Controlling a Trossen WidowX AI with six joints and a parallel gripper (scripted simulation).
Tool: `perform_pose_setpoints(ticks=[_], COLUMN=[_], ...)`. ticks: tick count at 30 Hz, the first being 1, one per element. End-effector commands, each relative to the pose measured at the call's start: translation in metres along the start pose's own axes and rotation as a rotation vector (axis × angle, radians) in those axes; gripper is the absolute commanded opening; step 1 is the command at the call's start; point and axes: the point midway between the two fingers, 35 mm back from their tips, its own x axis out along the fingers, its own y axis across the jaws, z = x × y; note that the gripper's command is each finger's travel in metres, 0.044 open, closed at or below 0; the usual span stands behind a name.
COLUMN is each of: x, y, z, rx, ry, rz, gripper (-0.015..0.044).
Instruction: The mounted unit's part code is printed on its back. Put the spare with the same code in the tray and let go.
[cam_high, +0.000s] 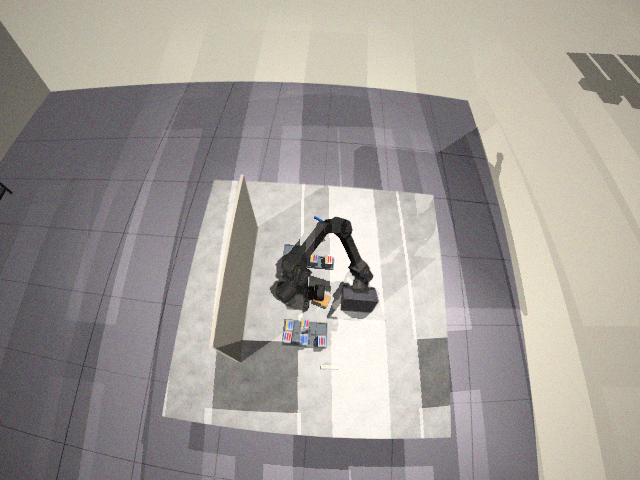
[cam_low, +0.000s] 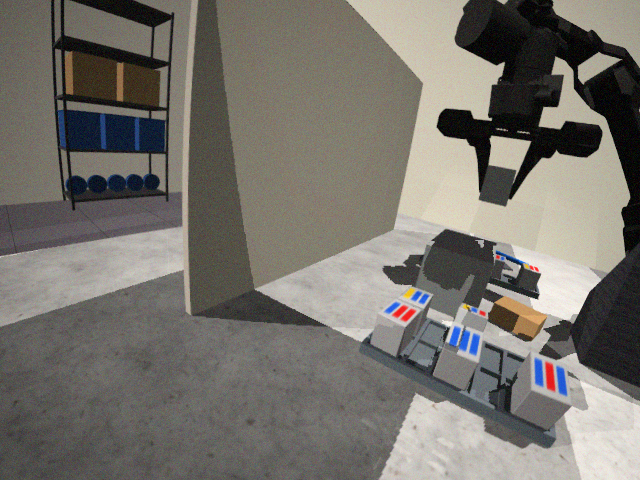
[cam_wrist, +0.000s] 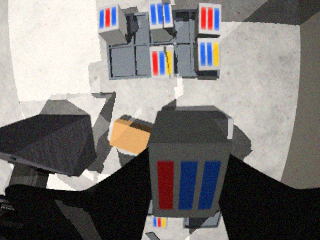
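Carry step, I judge: fingers (cam_low: 528, 157) clamp a grey red-blue-blue striped block (cam_wrist: 187, 171); next, the grey tray.

Gripper (cam_low: 497, 178): matt black plastic look. Held spare (cam_low: 496, 186): matt grey. Box (cam_low: 516, 316) below: cardboard-brown. Floor (cam_low: 129, 372) beneath: rough concrete.

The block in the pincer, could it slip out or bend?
The block probably won't bend: its faces look flat and boxy. It might slip, since the pincer pinches only its smooth top sides and nothing supports it below. It hangs slightly tilted, so it could swing.
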Motion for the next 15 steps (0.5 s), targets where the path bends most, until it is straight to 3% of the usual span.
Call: perform_pose_setpoints(ticks=[1,15], x=[-0.006,-0.009], y=[-0.02,-0.069], z=[-0.023,-0.124], rx=[0.0,0.01], ry=[-0.012,0.006], rz=[-0.014,-0.029], gripper=[0.0,0.0])
